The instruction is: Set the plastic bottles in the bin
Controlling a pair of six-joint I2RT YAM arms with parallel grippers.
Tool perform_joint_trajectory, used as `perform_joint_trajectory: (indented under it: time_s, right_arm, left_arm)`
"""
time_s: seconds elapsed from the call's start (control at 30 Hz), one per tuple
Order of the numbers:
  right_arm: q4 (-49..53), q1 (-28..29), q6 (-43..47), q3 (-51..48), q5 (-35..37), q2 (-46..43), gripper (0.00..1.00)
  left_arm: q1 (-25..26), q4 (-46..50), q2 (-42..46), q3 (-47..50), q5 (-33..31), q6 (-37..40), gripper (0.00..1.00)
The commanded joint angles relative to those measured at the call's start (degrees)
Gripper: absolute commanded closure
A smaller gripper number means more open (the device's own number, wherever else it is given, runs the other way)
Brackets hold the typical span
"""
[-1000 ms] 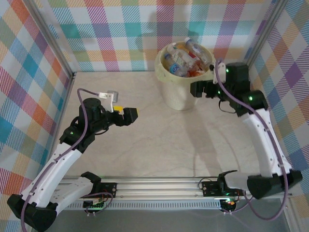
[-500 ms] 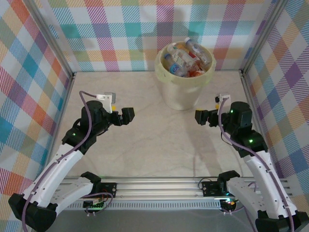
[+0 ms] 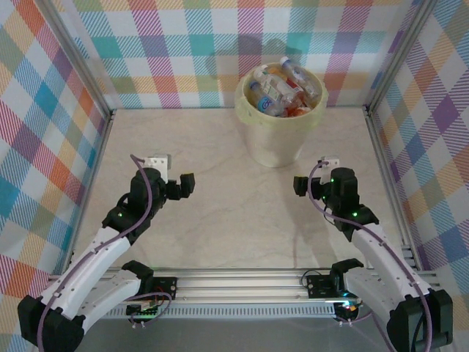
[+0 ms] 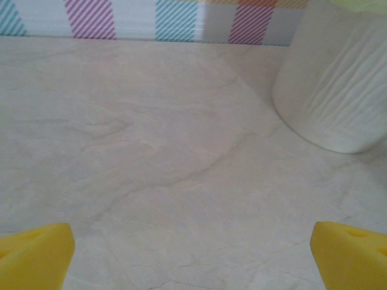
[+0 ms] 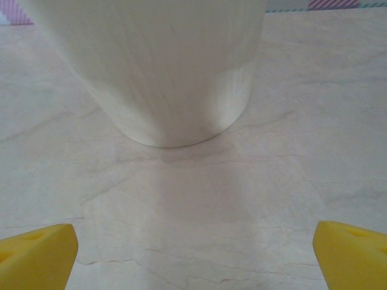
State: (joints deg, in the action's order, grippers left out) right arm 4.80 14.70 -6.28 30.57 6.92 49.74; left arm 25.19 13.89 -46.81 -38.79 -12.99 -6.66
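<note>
The bottles lie heaped in the bin at the far middle of the counter. The top ones seem to ride above the rim, so a knock could spill them. The left claw and the right claw hang wide open and empty. The right one faces the bin wall closely, and a forward swing might tip it.

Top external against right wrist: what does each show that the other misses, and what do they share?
Top external: bottles heaped in the bin up to its rim, plus the left arm and right arm. Right wrist: the bin's foot on the table close up, and the right jaws open, yellow fingertips wide apart. Shared: the bin's pale wall and the marbled table.
</note>
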Motion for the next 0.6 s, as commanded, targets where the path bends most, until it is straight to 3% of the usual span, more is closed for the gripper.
perform_joint_trajectory:
  time_s: [0.0, 0.13, 0.27, 0.43, 0.57]
  right_arm:
    - [-8.9, 0.1, 2.4, -1.8, 6.6, 0.5, 0.00]
    - [-11.7, 0.1, 4.9, -4.8, 11.7, 1.4, 0.00]
    - [-17.8, -0.8, 4.5, -8.8, 15.0, 2.3, 0.00]
    - [-22.0, -1.1, 4.9, -12.0, 12.0, 3.5, 0.00]
    - [-27.5, -1.1, 3.8, -15.4, 10.0, 3.3, 0.00]
  left_arm:
    - [-0.5, -3.1, 2.0, 2.4, -4.2, 3.5, 0.00]
    - [-0.5, -2.1, 2.8, 4.3, -6.2, 4.2, 0.00]
    - [-0.5, -7.8, 4.7, 9.3, -7.5, 5.1, 0.00]
    - [-0.5, -13.5, 5.1, 14.2, -8.5, 5.6, 0.00]
    - [-0.7, -21.8, 5.5, 18.8, -13.2, 8.9, 0.00]
